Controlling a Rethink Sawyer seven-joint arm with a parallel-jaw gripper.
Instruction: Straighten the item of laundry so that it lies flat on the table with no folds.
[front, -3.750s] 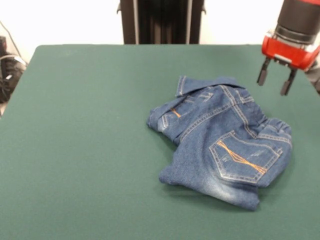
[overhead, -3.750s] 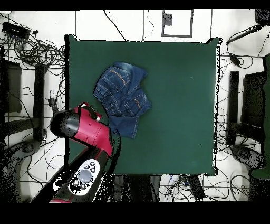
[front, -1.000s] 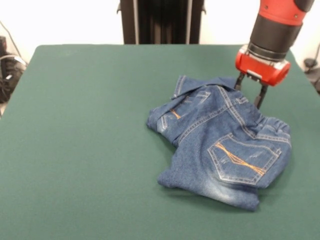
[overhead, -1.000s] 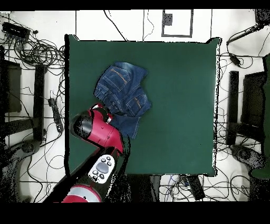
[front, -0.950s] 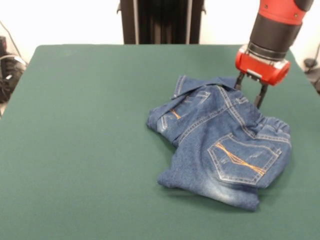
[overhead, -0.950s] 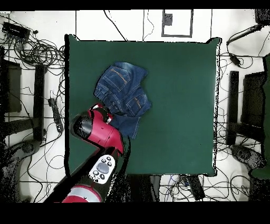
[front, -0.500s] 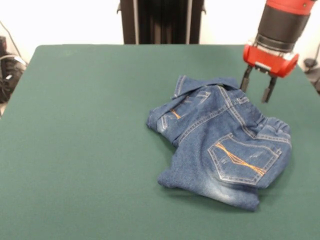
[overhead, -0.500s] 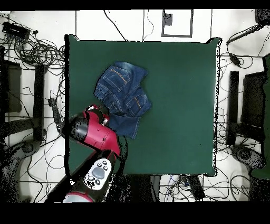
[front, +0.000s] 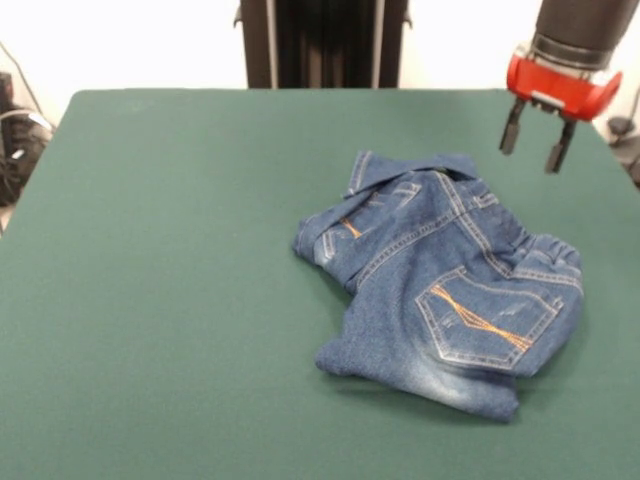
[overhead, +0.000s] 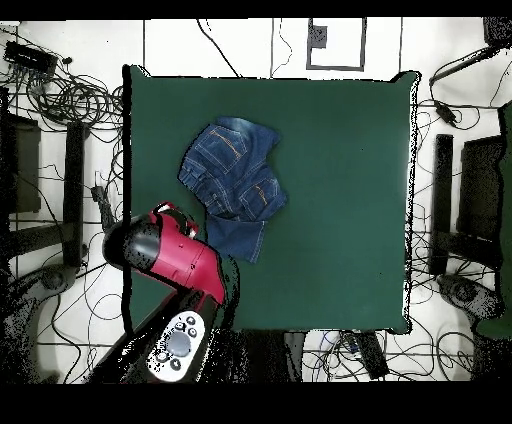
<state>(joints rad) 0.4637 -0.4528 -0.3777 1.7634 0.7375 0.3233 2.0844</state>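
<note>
A second ago the gripper (front: 534, 147) stood low at the far edge of the jeans (front: 445, 275), its fingers straddling the folded denim; now it has lifted up and away toward the table's (front: 180, 250) corner, fingers apart and holding nothing. The jeans lie just as they did, bunched in a heap with one leg folded under and a back pocket with orange stitching facing up, so the dip seems to have taken no cloth with it. In my judgement the task is no further along: every fold remains, and a fresh grasp on a hem or the waistband is still needed. The dark green top is bare apart from the jeans, which sit toward one side of it, leaving plenty of room to spread them. From overhead, cables (overhead: 60, 95) and dark equipment crowd the floor around the table.
</note>
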